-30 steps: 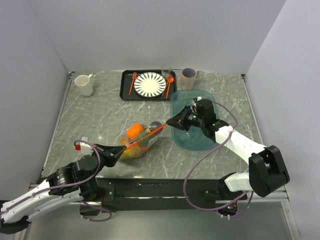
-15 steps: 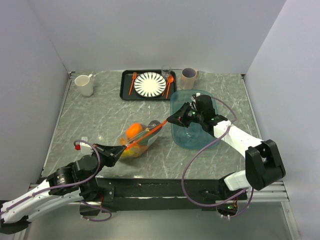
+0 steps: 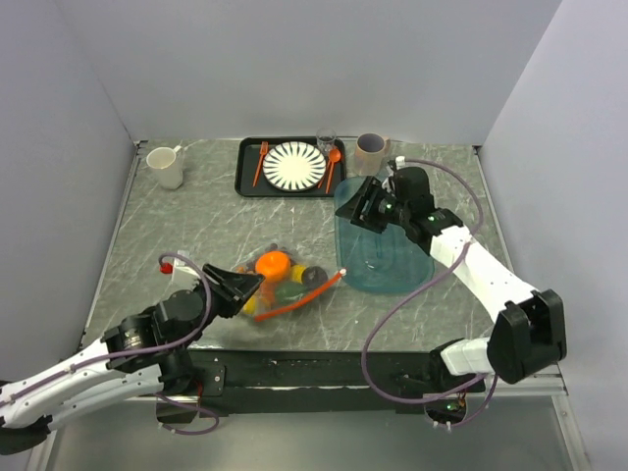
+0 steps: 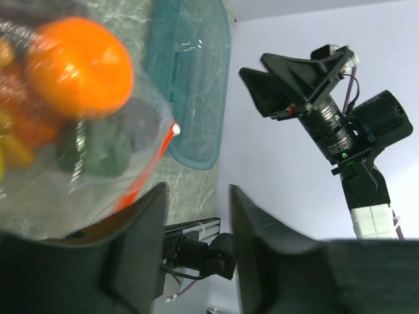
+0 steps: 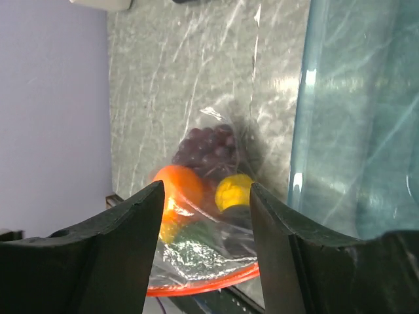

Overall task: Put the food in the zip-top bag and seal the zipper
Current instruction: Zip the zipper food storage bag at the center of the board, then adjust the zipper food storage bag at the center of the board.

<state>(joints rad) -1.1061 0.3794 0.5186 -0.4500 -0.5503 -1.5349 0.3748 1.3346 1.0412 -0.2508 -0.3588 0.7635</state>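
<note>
The zip-top bag (image 3: pixel 287 287) lies slack on the marble table with the food inside: a round orange (image 3: pixel 274 263), a yellow piece (image 5: pixel 234 191), dark purple grapes (image 5: pixel 206 147) and a green piece (image 5: pixel 196 237). Its zipper (image 3: pixel 304 297) curves along the near side as an orange-red strip. At the bag's left end my left gripper (image 3: pixel 248 286) stands open, with nothing between its fingers (image 4: pixel 152 222). My right gripper (image 3: pixel 356 207) hovers open over the teal tub, apart from the bag. In the right wrist view the bag shows below, between the spread fingers (image 5: pixel 141 216).
A teal translucent tub (image 3: pixel 381 270) sits right of the bag. At the back, a black tray (image 3: pixel 247 182) carries a striped plate (image 3: pixel 294 165), an orange fork (image 3: pixel 261 162) and spoon (image 3: pixel 333 165). A white mug (image 3: pixel 166 166), a glass (image 3: pixel 326 140) and a beige cup (image 3: pixel 371 153) stand nearby.
Both grippers have opened and let go of the zipper's ends. The bag has dropped flat onto the table. The right gripper has drawn back over the tub; the left has shifted forward.
</note>
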